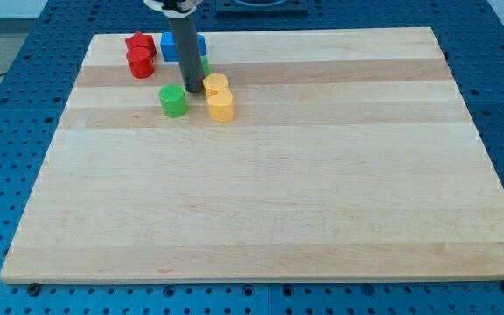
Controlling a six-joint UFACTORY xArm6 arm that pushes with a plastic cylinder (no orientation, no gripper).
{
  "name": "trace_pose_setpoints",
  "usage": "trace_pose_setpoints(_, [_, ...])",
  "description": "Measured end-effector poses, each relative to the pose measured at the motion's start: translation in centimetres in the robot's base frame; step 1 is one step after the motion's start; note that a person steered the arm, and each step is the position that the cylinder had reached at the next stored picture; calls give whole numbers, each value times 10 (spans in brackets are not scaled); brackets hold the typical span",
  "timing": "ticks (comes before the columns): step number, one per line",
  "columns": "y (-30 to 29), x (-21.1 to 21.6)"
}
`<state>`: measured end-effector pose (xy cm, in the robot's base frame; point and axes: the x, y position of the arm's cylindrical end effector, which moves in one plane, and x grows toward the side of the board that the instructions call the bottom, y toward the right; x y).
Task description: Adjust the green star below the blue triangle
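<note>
My tip (191,90) rests on the board near the view's top left. A blue block (170,47) sits behind the rod, which covers its middle, so I cannot make out its shape. A sliver of a green block (205,66) shows at the rod's right edge, just below the blue block; most of it is hidden and its shape is unclear. A green round block (173,101) lies just left of and below the tip. Two yellow blocks, the upper one (216,85) and the lower one (221,107), lie right of the tip.
Two red blocks, the upper one (139,43) and the lower one (140,63), sit close together left of the blue block. The wooden board (269,192) lies on a blue perforated table (7,175).
</note>
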<state>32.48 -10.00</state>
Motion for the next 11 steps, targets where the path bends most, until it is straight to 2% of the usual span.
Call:
trace_pose_setpoints(2, [11, 0])
trace_pose_setpoints(3, [55, -2])
trace_pose_setpoints(4, [59, -45])
trace_pose_setpoints(5, [41, -66])
trace_pose_setpoints(7, [35, -58])
trace_pose_setpoints(9, [5, -58])
trace_pose_setpoints(10, [8, -58])
trace_pose_setpoints(11, [40, -53])
